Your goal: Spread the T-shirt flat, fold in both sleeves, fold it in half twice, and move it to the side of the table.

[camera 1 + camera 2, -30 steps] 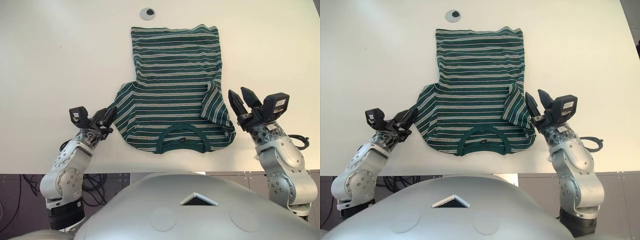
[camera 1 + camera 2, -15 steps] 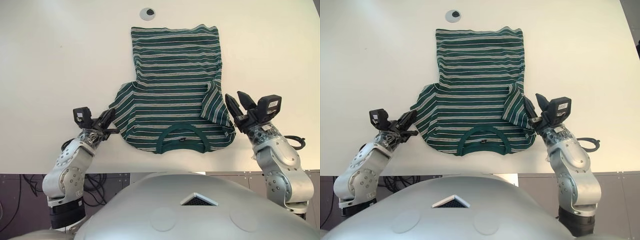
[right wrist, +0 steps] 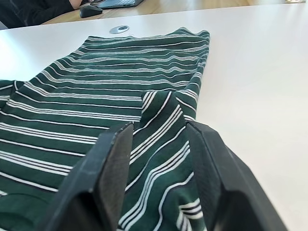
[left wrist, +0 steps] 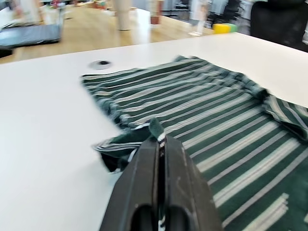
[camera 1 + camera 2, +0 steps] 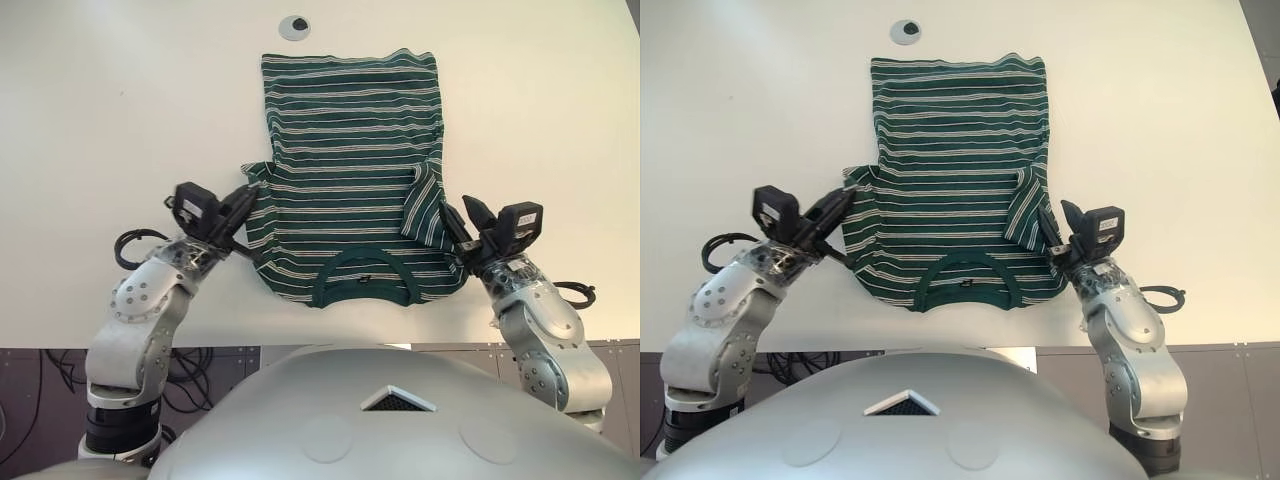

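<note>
Tip of the T-shirt (image 4: 216, 115) sleeve pinched out of sight inside my left claw (image 4: 159, 140), shirt's near side cut off by the frame under my right claw (image 3: 159, 131), room (image 4: 144, 9) beyond the bench (image 4: 43, 110) blurred, small round disc (image 5: 294, 27) too small to tell.

The shirt (image 5: 350, 150) is dark green, crossed by thin white stripes set in close groups. Its collar (image 5: 365, 297), between the two claws, is plain dark green. The left claw (image 5: 243, 200) and right claw (image 5: 462, 215) are black. The bench (image 5: 120, 120) is off-white. Beyond the shirt, well away from both claws, a round grey grommet (image 5: 294, 27) has a dark centre. A black cable (image 5: 128, 243) loops behind the left claw.
</note>
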